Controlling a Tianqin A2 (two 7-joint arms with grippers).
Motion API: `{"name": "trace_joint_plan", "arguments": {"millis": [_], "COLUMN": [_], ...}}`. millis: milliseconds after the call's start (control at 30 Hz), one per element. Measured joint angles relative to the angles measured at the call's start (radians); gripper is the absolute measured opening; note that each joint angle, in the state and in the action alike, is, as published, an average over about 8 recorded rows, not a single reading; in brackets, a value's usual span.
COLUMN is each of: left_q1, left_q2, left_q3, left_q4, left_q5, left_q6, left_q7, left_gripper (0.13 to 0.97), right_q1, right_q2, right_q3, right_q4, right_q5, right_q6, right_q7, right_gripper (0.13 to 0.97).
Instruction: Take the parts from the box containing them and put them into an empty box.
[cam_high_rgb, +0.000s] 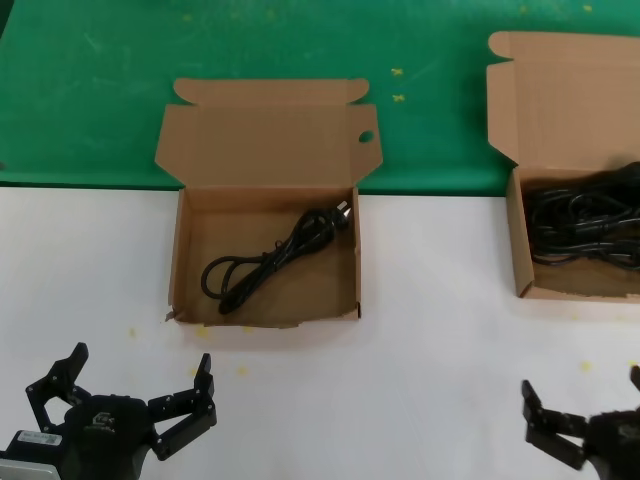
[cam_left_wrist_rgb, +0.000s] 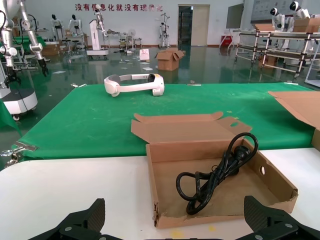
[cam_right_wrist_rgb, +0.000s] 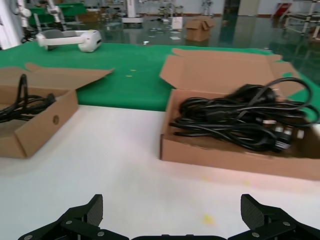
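Note:
The box with a round hole in its lid (cam_high_rgb: 181, 262) sits at the table's middle, lid open, with one looped black cable (cam_high_rgb: 270, 262) lying in it. The left wrist view shows this box (cam_left_wrist_rgb: 200, 150) and its cable (cam_left_wrist_rgb: 215, 175) just beyond my left gripper (cam_left_wrist_rgb: 174, 220). At the right, the plain-lidded box (cam_high_rgb: 520, 250) holds a pile of black cables (cam_high_rgb: 585, 225); the right wrist view shows that box (cam_right_wrist_rgb: 225, 155) and the cables (cam_right_wrist_rgb: 240, 120). My left gripper (cam_high_rgb: 140, 365) hangs open at the near left. My right gripper (cam_high_rgb: 582, 390) hangs open at the near right. Both are empty.
A green mat (cam_high_rgb: 100, 90) covers the table's far part, with both lids leaning back over it. A white headset-like device (cam_left_wrist_rgb: 134, 84) lies on the mat farther back. The white tabletop (cam_high_rgb: 440, 350) stretches between the two boxes and the grippers.

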Motion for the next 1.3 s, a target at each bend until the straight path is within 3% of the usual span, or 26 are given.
{"name": "trace_joint_plan", "arguments": {"millis": [367, 1300], "left_q1": [0.0, 0.0], "left_q2": [0.0, 0.0], "left_q3": [0.0, 0.0], "left_q4": [0.0, 0.0], "left_q5": [0.0, 0.0], "left_q6": [0.0, 0.0], "left_q7": [0.0, 0.0], "left_gripper": [0.966, 0.966], "right_q1": [-0.11, -0.113], "right_q2": [0.031, 0.032], "right_q3": [0.022, 0.023], "right_q4": [0.11, 0.114], "right_q5": [-0.026, -0.026], "right_q6": [0.081, 0.084], "right_q7": [0.07, 0.072], "right_gripper": [0.966, 0.966]}}
